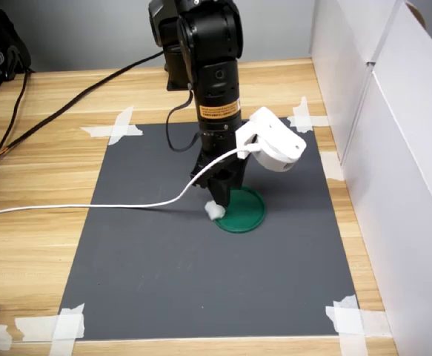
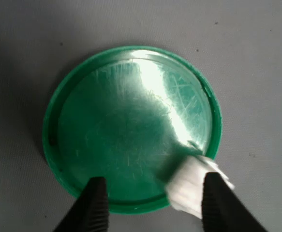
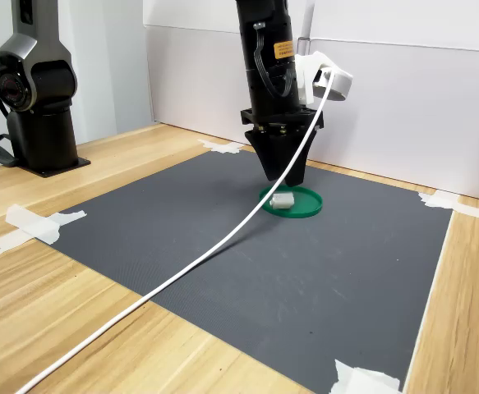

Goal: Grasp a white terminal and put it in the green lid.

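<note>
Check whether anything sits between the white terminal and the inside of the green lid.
Nothing visible does. The white terminal lies at the rim of the green lid, partly over its edge in the wrist view, beside one finger of the open gripper. The lid's floor is bare, and only the dark mat surrounds it.

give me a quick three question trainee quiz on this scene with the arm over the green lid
1. True or false: the green lid lies on the dark grey mat.
2. Multiple choice: in the wrist view, the white terminal is
A. at the middle of the lid
B. at the lid's rim, next to one gripper finger
C. far off on the mat
3. Fill in: the corners of the mat are fixed to the wooden table with white ____.

Key
1. True.
2. B. It overlaps the rim, and the gripper is open above it, its jaws spread wider than the terminal.
3. Tape.
</note>
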